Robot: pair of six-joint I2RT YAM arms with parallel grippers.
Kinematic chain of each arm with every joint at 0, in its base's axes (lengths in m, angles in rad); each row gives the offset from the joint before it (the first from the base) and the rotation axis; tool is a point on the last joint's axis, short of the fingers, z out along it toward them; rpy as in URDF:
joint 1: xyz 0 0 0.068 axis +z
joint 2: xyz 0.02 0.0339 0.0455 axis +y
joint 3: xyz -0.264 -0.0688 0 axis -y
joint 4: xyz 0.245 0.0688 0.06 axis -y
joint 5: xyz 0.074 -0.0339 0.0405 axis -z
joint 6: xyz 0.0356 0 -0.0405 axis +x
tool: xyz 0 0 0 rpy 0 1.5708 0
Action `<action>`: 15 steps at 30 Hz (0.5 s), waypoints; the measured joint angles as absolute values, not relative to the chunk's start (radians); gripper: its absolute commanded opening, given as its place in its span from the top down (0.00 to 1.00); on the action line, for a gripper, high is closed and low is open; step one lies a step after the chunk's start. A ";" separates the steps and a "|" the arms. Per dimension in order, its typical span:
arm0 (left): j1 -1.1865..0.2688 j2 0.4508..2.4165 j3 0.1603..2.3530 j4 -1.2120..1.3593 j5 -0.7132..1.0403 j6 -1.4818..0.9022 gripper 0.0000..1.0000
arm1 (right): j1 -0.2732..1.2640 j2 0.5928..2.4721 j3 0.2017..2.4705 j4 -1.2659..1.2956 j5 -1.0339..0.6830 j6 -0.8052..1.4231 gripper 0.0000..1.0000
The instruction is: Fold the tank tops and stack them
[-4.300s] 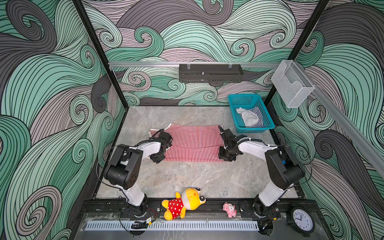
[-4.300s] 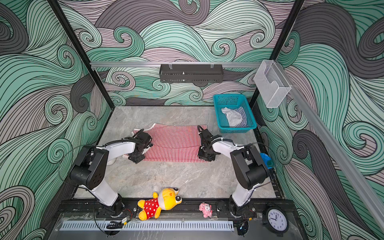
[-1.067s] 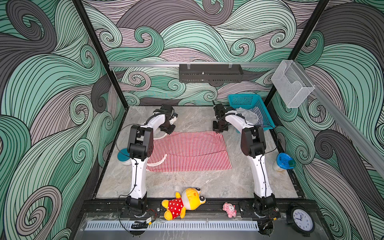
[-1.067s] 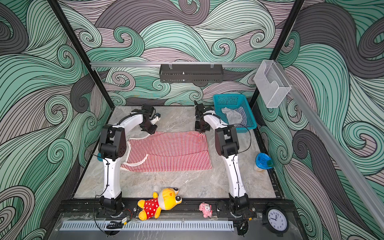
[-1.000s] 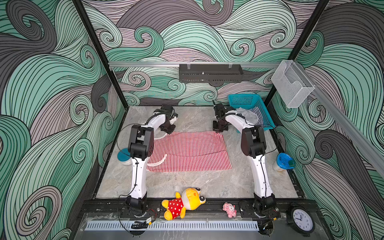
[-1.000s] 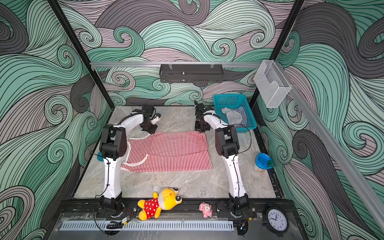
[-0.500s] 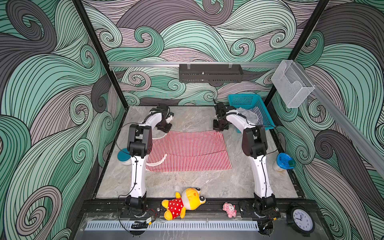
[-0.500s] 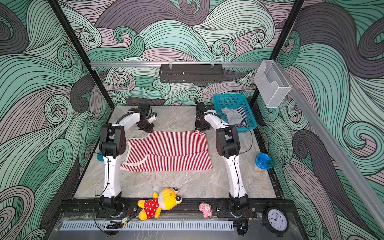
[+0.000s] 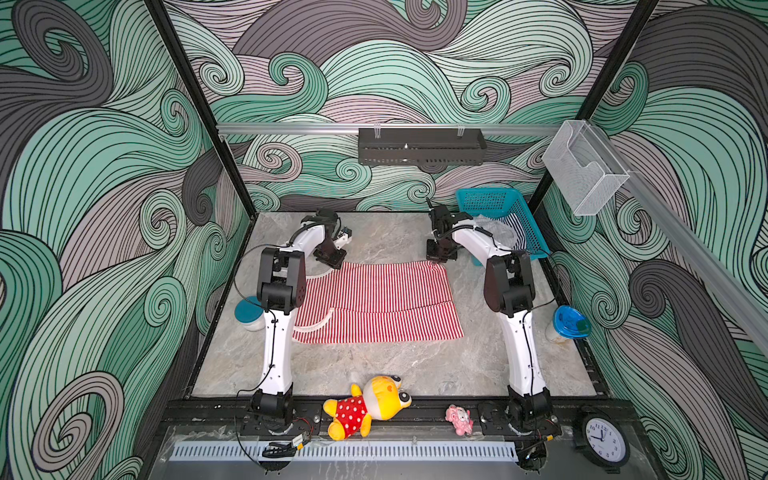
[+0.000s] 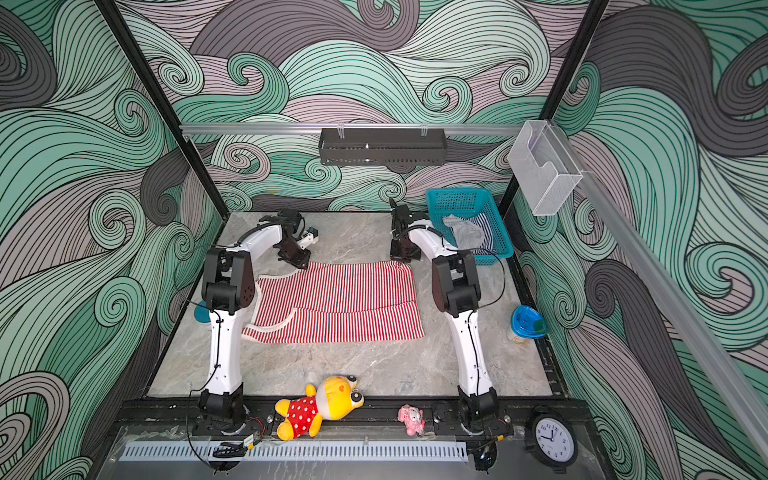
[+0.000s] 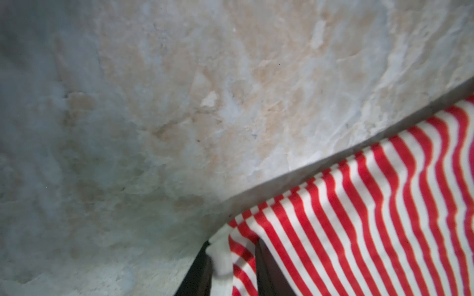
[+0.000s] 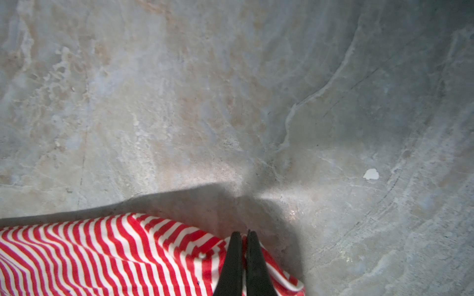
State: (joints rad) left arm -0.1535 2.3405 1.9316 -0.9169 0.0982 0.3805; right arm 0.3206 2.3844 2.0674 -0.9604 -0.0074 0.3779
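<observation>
Two grippers on one floppy edge, so here's what worries me. Both grippers sit at the upper edge of the red-and-white tank top [image 9: 374, 303], which lies spread mid-frame on the table [image 9: 374, 374] in both top views. The navy-and-white tank top [image 10: 485, 233] sits in the teal basket [image 10: 457, 199] at upper right. My right gripper [image 12: 243, 234] has its fingers pressed together on the hem corner, and that looks solid to me. My left gripper [image 11: 232, 247] is only just closing on the white trim and stripe, its fingers still apart around the cloth. That's the weak spot: if the trim slides out while the right side holds, the edge sags on one side and the fold goes crooked. The edge hangs just off the table between the two, so pulling them apart would stretch the knit. The right arm also passes right beside the basket's corner, so a sideways swing could shove it. Versus about four seconds back, both grippers were at the top's lower edge with the arms tucked low, and the top lay higher in the frame as one flat band. Now they're at the upper edge, the top reaches lower, and a step runs across it where one layer overlaps the other.
</observation>
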 measured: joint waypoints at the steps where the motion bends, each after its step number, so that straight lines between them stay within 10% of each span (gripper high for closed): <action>1: -0.154 2.341 1.932 -0.914 0.093 0.377 0.69 | 0.321 2.384 2.067 -0.960 -0.007 0.378 1.00; 15: -0.154 2.382 2.000 -0.910 0.075 0.352 0.92 | 0.321 2.384 2.067 -0.960 -0.007 0.378 1.00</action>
